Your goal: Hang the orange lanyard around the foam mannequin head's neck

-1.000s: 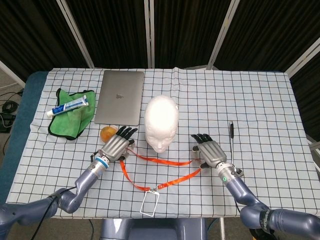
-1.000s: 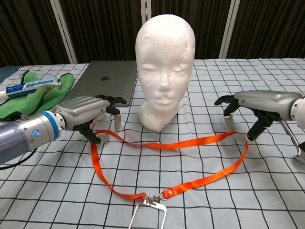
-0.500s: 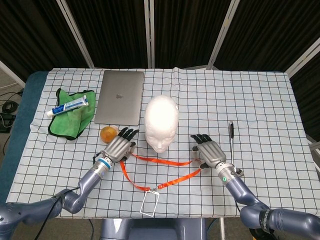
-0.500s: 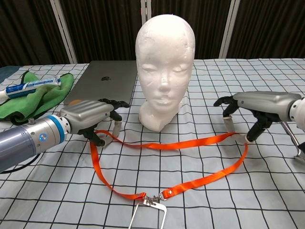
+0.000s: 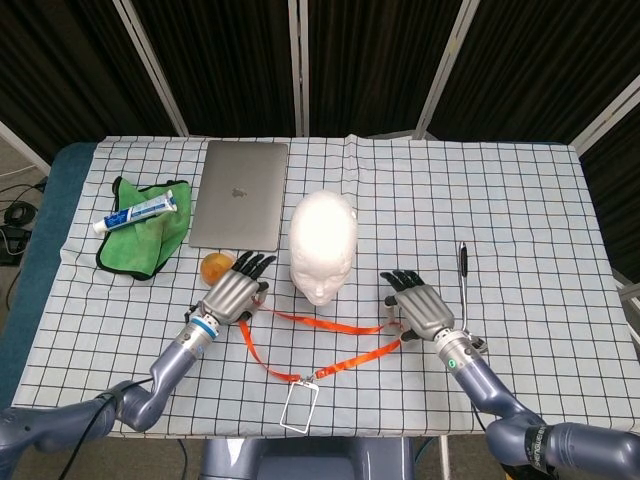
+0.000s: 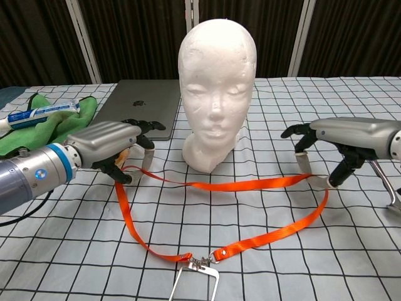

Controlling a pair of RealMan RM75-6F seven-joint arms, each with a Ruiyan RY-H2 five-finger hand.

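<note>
orange lanyard (image 6: pixel 244 184) lies in front of the foam mannequin head (image 6: pixel 216 88), the loop stretched sideways on the checked cloth (image 5: pixel 520 200), its clip and clear badge holder (image 6: pixel 193 281) at the near edge. left hand (image 6: pixel 106 145) pinches the strap at the loop's left end, fingers curled down around it, strap lifting slightly off the cloth there. right hand (image 6: pixel 341 138) sits at the loop's right end with fingertips down on or around the strap; from the chest view it looks clamped on it, but contact is partly hidden, so i cannot tell for sure. head stands upright, face toward the robot, well clear of both hands. step in hand, as i read it: secure both ends and raise the loop open. to do it well: confirm the right-side hold before lifting, raise both hands together so the strap stays taut and untwisted, keep them wide enough for the loop to pass the crown, carry the far strand up and over the top and down behind to the neck, let the badge end hang in front. go slowly near the foam; it is light and a dragging strap could tip it toward the laptop (image 5: pixel 241 192).
</note>
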